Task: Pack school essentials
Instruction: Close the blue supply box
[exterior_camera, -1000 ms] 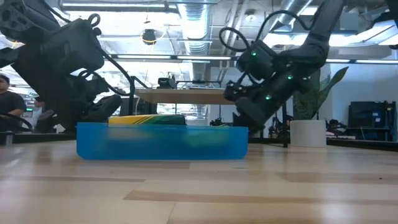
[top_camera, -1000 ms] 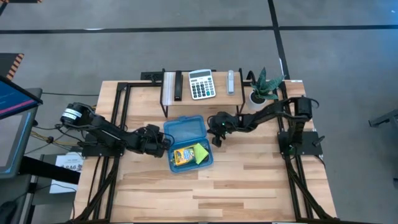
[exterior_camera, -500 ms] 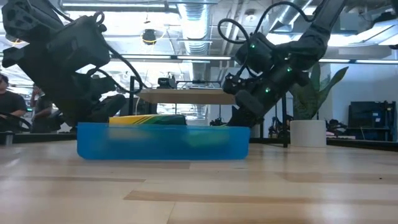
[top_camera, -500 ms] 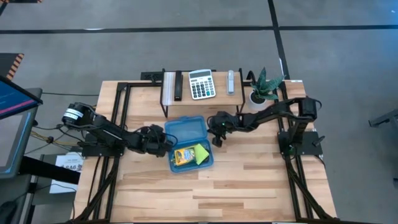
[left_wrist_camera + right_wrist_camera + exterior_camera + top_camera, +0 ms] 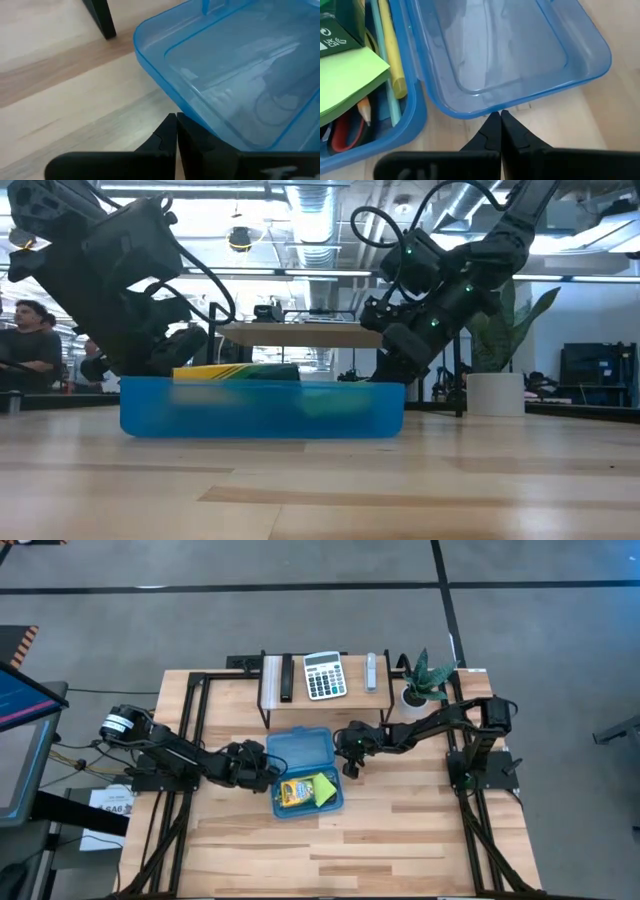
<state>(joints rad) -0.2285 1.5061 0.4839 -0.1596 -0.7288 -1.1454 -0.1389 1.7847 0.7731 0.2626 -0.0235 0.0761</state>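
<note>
Blue case (image 5: 305,772) lay open mid-desk (image 5: 400,830), lid toward the shelf. Inside the base: crayon box (image 5: 293,791), sticky-note pad (image 5: 350,85), yellow pencils (image 5: 392,55), red-handled scissors (image 5: 342,134). Left gripper (image 5: 176,131) fingers pressed together at the lid's left rim, holding nothing. Right gripper (image 5: 500,127) fingers likewise together at the lid's right rim.

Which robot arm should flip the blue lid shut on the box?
Probably either: the left gripper and the right gripper, both shut, sit at opposite sides of the open lid. The right looks slightly closer to its edge.
</note>
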